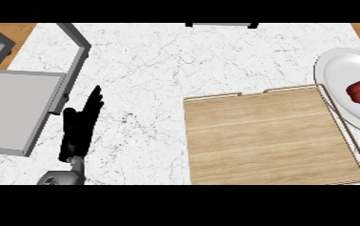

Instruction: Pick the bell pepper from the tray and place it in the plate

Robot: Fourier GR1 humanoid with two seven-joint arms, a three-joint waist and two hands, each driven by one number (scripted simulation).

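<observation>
Pepper-to-plate transfer, viewed from above. Bell pepper (354,92), red, lies on the white plate (336,71) at the right edge of the frame and is partly cut off by that edge. Wooden tray (260,139), lower right, sits just beside the plate and carries nothing visible. Left hand (81,125), lower left, rests open over the marble tabletop (175,63), fingers straight, holding nothing. The right hand is out of view. Grey raised frame with a flat panel at far left. Judged from this layout, the placement appears done, with no evident step remaining.
</observation>
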